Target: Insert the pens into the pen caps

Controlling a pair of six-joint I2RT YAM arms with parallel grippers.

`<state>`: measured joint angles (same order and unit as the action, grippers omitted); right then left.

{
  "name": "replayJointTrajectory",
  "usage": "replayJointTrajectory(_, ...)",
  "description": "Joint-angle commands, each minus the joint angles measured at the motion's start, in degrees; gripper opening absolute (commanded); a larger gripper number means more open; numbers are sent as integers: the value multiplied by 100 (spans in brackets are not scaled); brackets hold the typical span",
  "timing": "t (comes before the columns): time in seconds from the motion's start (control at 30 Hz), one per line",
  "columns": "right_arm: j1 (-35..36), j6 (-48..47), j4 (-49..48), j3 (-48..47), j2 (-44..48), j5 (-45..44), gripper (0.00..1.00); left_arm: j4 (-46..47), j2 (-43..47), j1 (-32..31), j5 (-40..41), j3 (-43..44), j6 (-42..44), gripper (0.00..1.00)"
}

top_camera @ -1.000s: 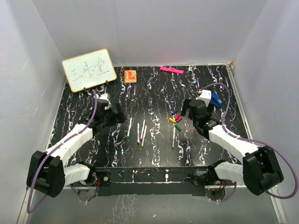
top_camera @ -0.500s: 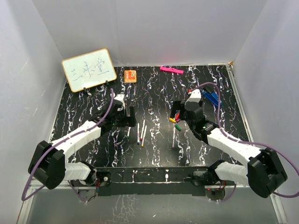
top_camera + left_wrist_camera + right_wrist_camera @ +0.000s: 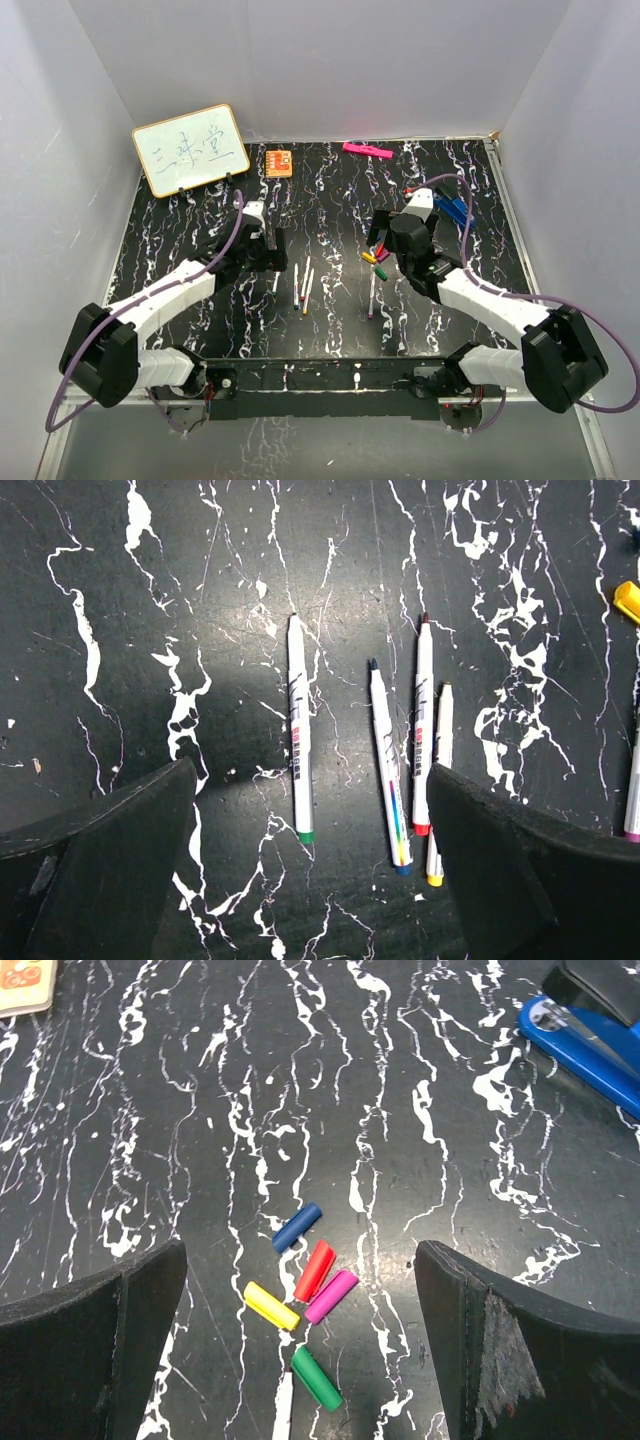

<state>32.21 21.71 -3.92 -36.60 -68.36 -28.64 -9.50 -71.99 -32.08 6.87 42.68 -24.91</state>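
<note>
Four white pens lie side by side in the left wrist view: a green-ended pen (image 3: 298, 745), then blue-ended (image 3: 388, 765), red-ended (image 3: 423, 730) and yellow-ended (image 3: 440, 770) ones. In the top view they lie mid-table (image 3: 300, 283), with a fifth pen (image 3: 372, 295) to the right. The caps lie in a loose cluster (image 3: 376, 258): blue (image 3: 297, 1227), red (image 3: 315, 1270), purple (image 3: 331, 1296), yellow (image 3: 271, 1305), green (image 3: 316, 1378). My left gripper (image 3: 312, 810) is open and empty above the pens. My right gripper (image 3: 300, 1265) is open and empty above the caps.
A blue stapler (image 3: 585, 1045) lies right of the caps. An orange block (image 3: 279, 161), a pink bar (image 3: 366, 150) and a small whiteboard (image 3: 190, 150) stand along the back. Grey walls close in the black marbled table (image 3: 330, 200).
Over the last second my left gripper swung right to above the pens and my right gripper moved left over the caps. Both stayed open, and the pens and caps did not move.
</note>
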Motion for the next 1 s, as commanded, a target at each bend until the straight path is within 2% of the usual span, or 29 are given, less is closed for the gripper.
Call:
replayJointTrajectory(0.0,-4,304,57,-415,-84,-611,98,-252,-194,4,33,17,-15,98)
replayJointTrajectory(0.17,-9,108,83,-459,-89,-806,98,-547,-609,0,57,161,-112,95)
replayJointTrajectory(0.23,-9,109,61,-407,-13,-1097,98,-594,-884,1,20,179,-155,85)
replayJointTrajectory(0.4,-90,-30,-281,1,337,-1385,98,-477,-1077,2,-200,156,-167,84)
replayJointTrajectory(0.5,-199,138,-90,99,392,-1370,98,-377,-1131,5,-241,153,-135,83)
replayJointTrajectory(0.57,-230,248,162,121,376,-1288,97,-354,-1157,0,-252,163,-137,85)
replayJointTrajectory(0.67,-250,336,473,91,288,-1082,97,-295,-1193,4,-272,154,-137,98)
replayJointTrajectory(0.97,-284,817,1146,-9,-237,-819,96,-224,-1492,1,-303,170,-188,98)
